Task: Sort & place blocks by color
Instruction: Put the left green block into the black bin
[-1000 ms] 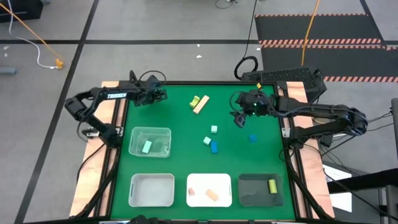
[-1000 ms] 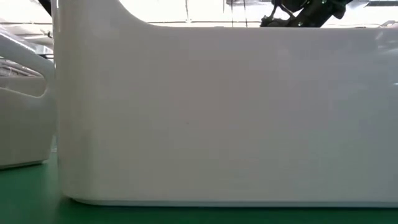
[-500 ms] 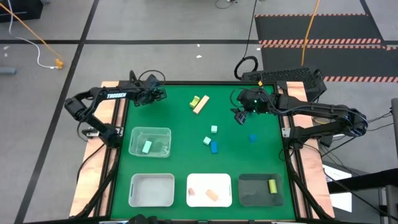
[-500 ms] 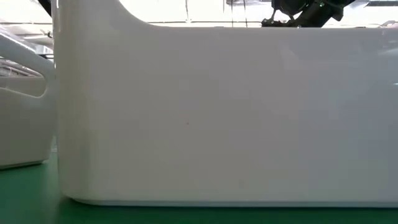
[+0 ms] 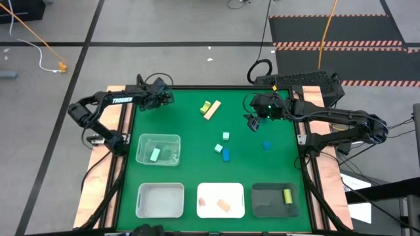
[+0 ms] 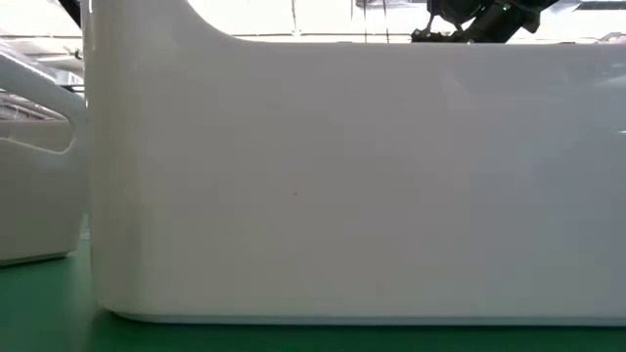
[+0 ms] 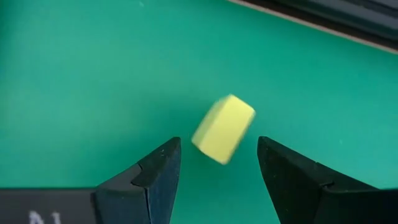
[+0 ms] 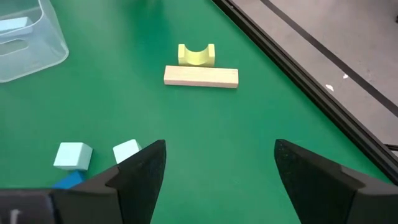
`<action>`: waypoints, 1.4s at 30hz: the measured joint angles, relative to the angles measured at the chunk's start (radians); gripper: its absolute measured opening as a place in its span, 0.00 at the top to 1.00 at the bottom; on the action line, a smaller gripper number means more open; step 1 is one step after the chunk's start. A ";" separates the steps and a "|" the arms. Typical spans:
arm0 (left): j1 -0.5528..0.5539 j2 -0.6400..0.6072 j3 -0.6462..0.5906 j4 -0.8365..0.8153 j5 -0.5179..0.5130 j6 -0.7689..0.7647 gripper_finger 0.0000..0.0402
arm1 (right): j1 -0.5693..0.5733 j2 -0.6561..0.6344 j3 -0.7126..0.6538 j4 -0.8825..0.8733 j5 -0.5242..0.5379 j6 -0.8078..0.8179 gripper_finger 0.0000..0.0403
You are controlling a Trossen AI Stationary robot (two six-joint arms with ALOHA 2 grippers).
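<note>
My left gripper [image 5: 168,98] is at the mat's far left corner, open and pointing steeply down. A yellow-green block [image 7: 222,129] shows blurred between its fingertips, with a gap on each side. My right gripper [image 5: 252,122] hangs open above the mat's far right part, holding nothing. Ahead of it on the mat lie a yellow-green arch block [image 8: 196,54] and a tan bar [image 8: 201,76]. Two mint cubes [image 5: 226,136] [image 5: 218,149] and two blue blocks [image 5: 226,155] [image 5: 266,145] lie mid-mat.
A clear tray [image 5: 172,139] holds a mint block [image 5: 155,155]. Along the near edge stand a pale tray [image 5: 160,200], a white tray [image 5: 220,190] with tan blocks and a dark tray [image 5: 266,200] with a yellow block [image 5: 287,195]. A white tray wall [image 6: 342,186] fills the low view.
My right gripper has stayed roughly in place, still open.
</note>
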 joint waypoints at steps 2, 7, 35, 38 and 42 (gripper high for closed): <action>0.009 0.000 0.000 0.000 -0.018 0.000 0.47 | 0.000 0.000 0.000 0.004 0.000 -0.004 0.29; 0.033 0.000 0.000 0.022 -0.032 0.032 0.47 | 0.000 0.000 0.000 0.039 0.000 -0.005 0.29; 0.039 0.000 0.001 0.025 0.005 0.068 0.85 | 0.000 0.000 0.000 0.052 0.003 -0.009 0.29; 0.047 -0.001 0.002 0.027 0.030 0.071 0.86 | 0.000 0.000 0.000 0.052 0.003 -0.009 0.29; 0.047 -0.011 0.002 0.033 0.107 0.071 0.86 | 0.000 0.000 0.000 0.050 0.003 0.020 0.29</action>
